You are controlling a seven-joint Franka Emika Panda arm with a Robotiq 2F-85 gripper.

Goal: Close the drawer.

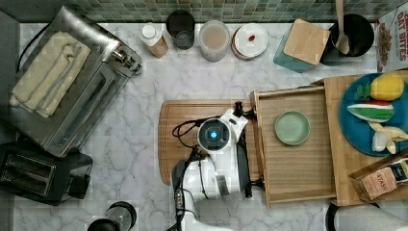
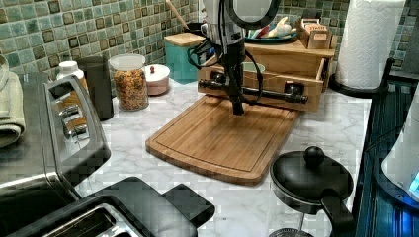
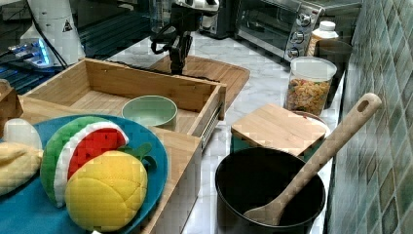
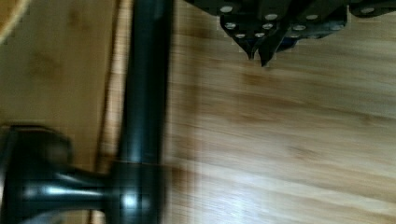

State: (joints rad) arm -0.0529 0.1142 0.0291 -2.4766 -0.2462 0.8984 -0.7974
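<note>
Drawer [image 1: 296,163] stands pulled out from the wooden cabinet [image 1: 337,144], a green bowl [image 1: 292,127] inside it. Its black handle bar [image 2: 257,91] faces the cutting board [image 2: 222,138] on the marble tabletop [image 1: 139,144]. The hand [image 4: 260,55], fingertips pinched together on nothing, hangs just before that bar

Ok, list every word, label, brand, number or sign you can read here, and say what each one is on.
"OAT BITES" on the box at the top view's upper right corner.
"STASH" on the brown tea packet in the wooden holder beside the drawer.
Black-and-yellow warning triangle sign on the white robot base; no wording legible.
Smaller print on the box and packet is too blurred to read.
</note>
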